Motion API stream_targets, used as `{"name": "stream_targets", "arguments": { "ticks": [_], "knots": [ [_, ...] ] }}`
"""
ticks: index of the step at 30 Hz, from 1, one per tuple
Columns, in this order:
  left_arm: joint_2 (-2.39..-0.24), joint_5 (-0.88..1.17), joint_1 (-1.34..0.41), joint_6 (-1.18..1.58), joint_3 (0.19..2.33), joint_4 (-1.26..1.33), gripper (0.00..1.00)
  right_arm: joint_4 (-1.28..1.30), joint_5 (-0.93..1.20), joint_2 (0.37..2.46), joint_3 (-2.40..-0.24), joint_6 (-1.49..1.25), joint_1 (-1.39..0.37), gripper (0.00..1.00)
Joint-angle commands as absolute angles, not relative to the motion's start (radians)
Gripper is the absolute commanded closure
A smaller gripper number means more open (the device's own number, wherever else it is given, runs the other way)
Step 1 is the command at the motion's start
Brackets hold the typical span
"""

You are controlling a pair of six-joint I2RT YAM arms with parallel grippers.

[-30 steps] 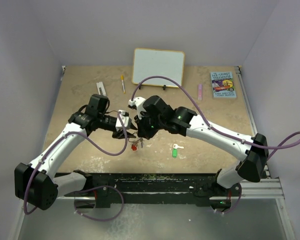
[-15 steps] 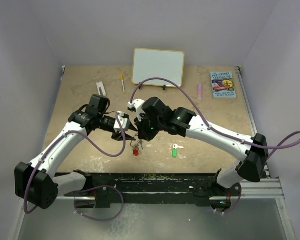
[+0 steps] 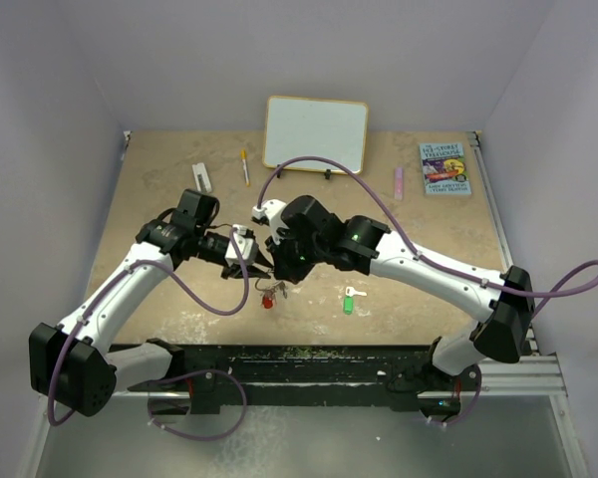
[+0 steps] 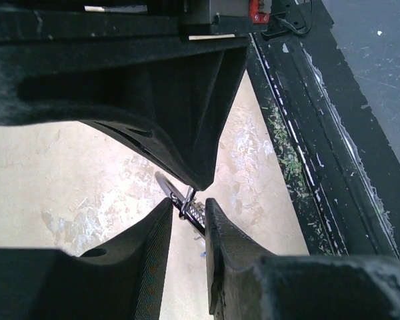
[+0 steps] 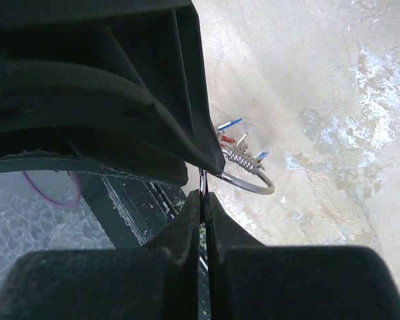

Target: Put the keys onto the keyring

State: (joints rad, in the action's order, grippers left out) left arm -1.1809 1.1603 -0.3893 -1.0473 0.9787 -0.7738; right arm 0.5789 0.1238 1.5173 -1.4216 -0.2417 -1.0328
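Keyring, a thin silver loop with red and blue tags, is hanging in front of the white board. Right fingers are pinching it tight; left fingers are sitting slightly apart around it.

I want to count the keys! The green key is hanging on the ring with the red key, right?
Not quite. The green key is not on the ring. It lies by itself on the table, off to the right of the ring, and the top view shows it. The red key does hang at the ring.
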Motion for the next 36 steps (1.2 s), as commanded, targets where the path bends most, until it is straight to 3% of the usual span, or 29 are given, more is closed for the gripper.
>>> {"name": "stream_targets", "arguments": {
  "ticks": [1, 8, 13, 19, 32, 36],
  "knots": [
    [-1.182, 1.203, -0.395, -1.103, 1.019, -0.794, 0.71, 0.561, 0.132, 1.508, -1.477, -0.225, -1.043, 1.0],
    [-1.184, 1.197, -0.394, -1.103, 1.019, -0.792, 0.74, 0.566, 0.135, 1.506, -1.475, -0.233, -1.05, 1.0],
    [-1.183, 1.206, -0.395, -1.097, 1.021, -0.786, 0.59, 0.559, 0.129, 1.506, -1.472, -0.238, -1.055, 1.0],
    [-1.184, 1.197, -0.394, -1.095, 1.015, -0.787, 0.59, 0.558, 0.123, 1.509, -1.486, -0.242, -1.063, 1.0],
    [-1.184, 1.209, -0.396, -1.084, 1.011, -0.779, 0.75, 0.557, 0.112, 1.511, -1.493, -0.253, -1.08, 1.0],
    [-1.179, 1.22, -0.397, -1.083, 1.012, -0.786, 0.9, 0.549, 0.105, 1.511, -1.484, -0.257, -1.081, 1.0]
  ]
}}
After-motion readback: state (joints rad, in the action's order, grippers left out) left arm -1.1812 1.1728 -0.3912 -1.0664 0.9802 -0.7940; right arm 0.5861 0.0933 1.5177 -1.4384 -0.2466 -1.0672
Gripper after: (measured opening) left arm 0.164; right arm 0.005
